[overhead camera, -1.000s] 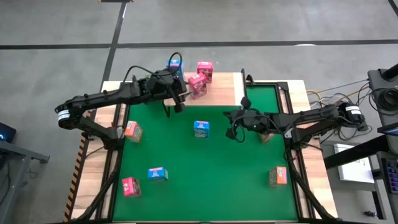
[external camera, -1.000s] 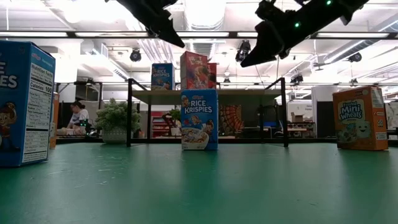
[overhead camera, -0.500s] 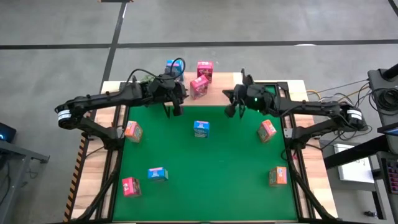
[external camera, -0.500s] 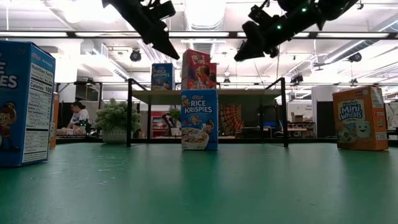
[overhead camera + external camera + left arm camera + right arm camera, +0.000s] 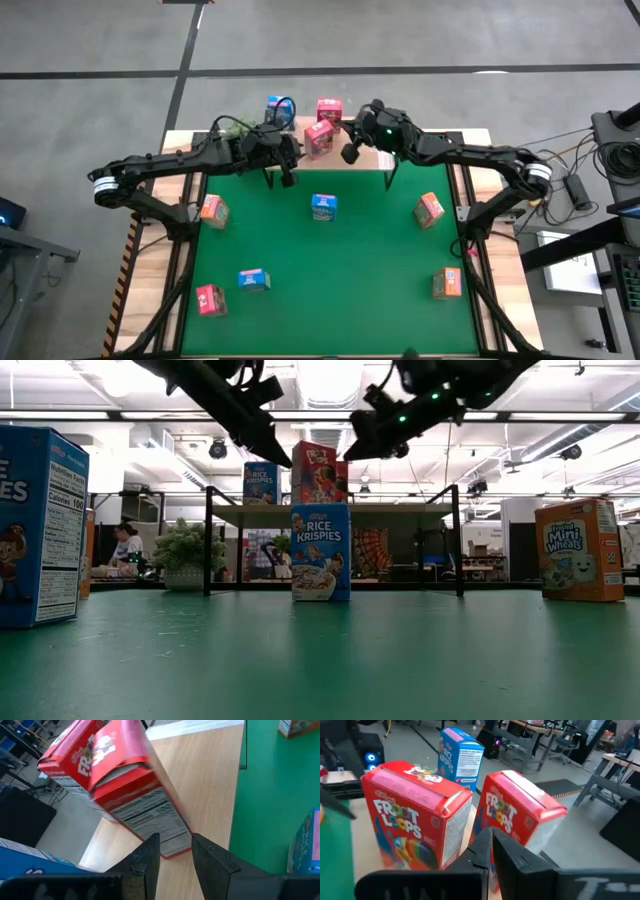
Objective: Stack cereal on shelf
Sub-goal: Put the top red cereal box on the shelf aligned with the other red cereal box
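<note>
Swung over to the shelf (image 5: 372, 140), the right pincer (image 5: 350, 153) hovers shut, empty, beside two red Froot Loops boxes (image 5: 320, 137); the left pincer (image 5: 287, 172) stands part-open, empty.

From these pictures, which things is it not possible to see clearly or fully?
- Low view: the large blue box is cut off by the picture's left edge.
- Low view: the red boxes on the shelf overlap, so their number is unclear.
- Left wrist view: the nearest red box is blurred; its small print is unreadable.
</note>
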Robot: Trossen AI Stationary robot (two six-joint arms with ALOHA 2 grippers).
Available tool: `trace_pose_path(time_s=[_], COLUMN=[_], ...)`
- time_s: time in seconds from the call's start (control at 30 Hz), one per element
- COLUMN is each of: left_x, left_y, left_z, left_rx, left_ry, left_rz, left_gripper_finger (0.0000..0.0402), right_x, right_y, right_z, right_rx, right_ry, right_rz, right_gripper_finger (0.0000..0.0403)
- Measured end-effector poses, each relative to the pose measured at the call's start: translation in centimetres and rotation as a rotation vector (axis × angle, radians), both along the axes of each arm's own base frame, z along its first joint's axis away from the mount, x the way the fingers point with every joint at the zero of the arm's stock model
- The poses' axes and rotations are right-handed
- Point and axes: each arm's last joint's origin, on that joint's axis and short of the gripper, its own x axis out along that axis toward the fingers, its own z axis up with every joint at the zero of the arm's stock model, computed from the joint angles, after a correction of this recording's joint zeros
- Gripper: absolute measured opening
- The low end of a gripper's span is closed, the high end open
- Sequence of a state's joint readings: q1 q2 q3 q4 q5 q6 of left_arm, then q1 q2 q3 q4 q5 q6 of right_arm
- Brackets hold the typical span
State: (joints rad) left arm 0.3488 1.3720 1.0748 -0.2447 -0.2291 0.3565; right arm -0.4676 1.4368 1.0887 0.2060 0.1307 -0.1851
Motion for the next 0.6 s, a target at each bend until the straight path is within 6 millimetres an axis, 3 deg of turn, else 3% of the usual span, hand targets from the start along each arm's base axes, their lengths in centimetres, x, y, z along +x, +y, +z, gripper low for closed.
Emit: trace_pose_path(time_s=[0.23, 0.6], left_x=[-0.2, -0.3], left_y=[0.9, 2.0], left_z=[0.2, 0.8], left_rx=[0.013, 0.038], left_ry=[-0.033, -0.098], left_rz=[0.03, 0.061], left_gripper_finger=[0.0096, 0.0096], right_x=[1.5, 1.2], right_y=[-0.8, -0.7], right_z=[-0.1, 0.0], right_rx=[0.016, 0.009], right_ry=[0.088, 0.092], right_rz=[0.005, 0.008], right_gripper_finger=[0.0009, 0.0009])
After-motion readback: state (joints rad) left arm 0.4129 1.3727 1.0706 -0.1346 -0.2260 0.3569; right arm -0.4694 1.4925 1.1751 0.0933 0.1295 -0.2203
